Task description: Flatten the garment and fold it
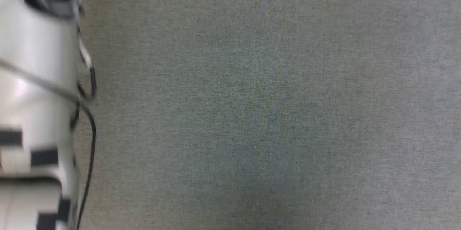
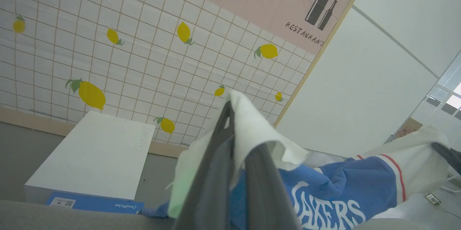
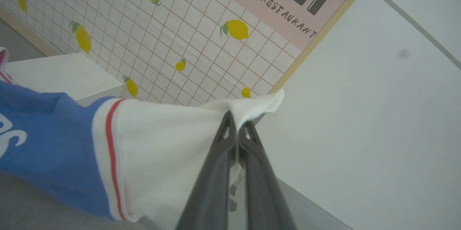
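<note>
Garment (image 2: 335, 194) hangs between left gripper (image 2: 236, 129) and right gripper (image 3: 237, 123), each clamped on a white sleeve (image 3: 173, 143) (likely to spread it flat).

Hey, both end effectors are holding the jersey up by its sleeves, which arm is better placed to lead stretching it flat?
Right, probably. The right end effector pinches a white sleeve's edge, and the garment runs off it smooth. The left end effector has cloth bunched over it.

A glossy white forearm (image 1: 36, 78) carries black rectangular marks and a thin black cable (image 1: 92, 143); the left gripper (image 2: 239, 132) and right gripper (image 3: 237, 122) have long, tapering dark-grey fingers (image 3: 216, 172).
</note>
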`<state>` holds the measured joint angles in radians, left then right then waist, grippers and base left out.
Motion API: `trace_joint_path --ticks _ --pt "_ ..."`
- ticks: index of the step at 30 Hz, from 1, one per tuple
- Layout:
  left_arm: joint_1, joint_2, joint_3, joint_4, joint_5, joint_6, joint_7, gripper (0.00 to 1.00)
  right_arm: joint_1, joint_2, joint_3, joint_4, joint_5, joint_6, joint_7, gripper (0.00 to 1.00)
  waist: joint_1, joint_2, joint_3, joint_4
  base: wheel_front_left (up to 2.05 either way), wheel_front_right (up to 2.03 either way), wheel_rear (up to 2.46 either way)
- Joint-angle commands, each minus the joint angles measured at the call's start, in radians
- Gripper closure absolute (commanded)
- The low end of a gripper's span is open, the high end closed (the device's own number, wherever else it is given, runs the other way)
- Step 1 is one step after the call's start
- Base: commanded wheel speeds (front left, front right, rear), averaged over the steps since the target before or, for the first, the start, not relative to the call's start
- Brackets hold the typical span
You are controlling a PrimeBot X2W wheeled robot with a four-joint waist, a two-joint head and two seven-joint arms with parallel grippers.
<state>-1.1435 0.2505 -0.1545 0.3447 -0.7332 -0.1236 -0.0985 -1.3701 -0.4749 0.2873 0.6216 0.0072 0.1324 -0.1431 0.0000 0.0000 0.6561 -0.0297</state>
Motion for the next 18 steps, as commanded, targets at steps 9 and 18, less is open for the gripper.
trace_joint_path --ticks 9,18 --pt "0.477 0.061 -0.005 -0.343 -0.042 0.047 0.069 1.0 0.505 -0.059 -0.189 -0.34 0.174 -0.002 0.061 1.0 0.0 0.0 -0.125 0.009 0.0 0.0 0.0" --pt "0.828 0.059 -0.005 -0.426 -0.098 0.097 0.094 1.0 0.941 0.118 -0.378 -0.548 0.254 -0.002 0.133 1.0 0.0 0.0 -0.213 0.001 0.0 0.0 0.0"
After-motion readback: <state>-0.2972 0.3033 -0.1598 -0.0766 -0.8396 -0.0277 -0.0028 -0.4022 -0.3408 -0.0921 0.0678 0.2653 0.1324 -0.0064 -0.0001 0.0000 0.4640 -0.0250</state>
